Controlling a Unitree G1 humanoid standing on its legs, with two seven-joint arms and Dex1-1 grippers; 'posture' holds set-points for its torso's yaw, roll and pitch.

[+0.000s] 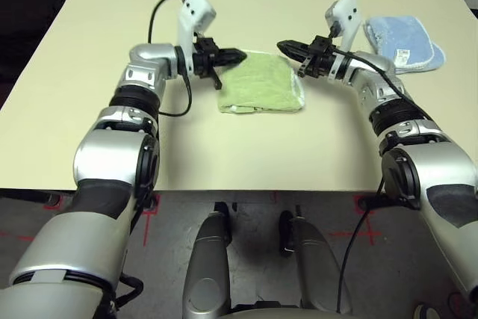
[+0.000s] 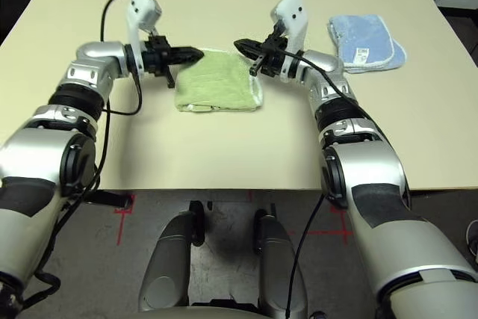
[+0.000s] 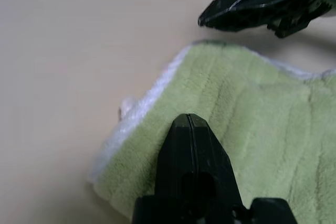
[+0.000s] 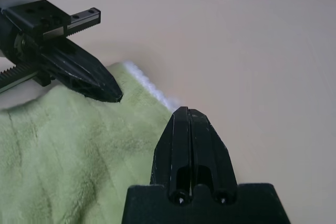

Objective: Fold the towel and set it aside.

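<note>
Towel: the light green towel lies on the desk as a compact, roughly square stack of layers, white edging showing along its sides. It sits between and just below the two sets of fingers, nearer their tips than anything else on the desk.

Step in hand: the folding looks done, judging from the neat stack. What seems left is setting the towel aside.

Next move: by my reading, both sets of fingers have to part and draw back, leaving the towel where it lies.

Left fingers: the left gripper has its fingers pressed together with nothing between them. The tip hangs over the towel's far left corner, apparently clear of the cloth.

Right fingers: the right gripper is likewise closed on nothing, its tip above the towel's far right corner.

Arm pose: both forearms reach out over the desk and bend inward at the wrists, so the two sets of fingers point at each other, close to level, with a gap between the tips.

Blue cloth: a smaller folded light blue cloth lies beyond the right wrist, well apart from the towel.
</note>
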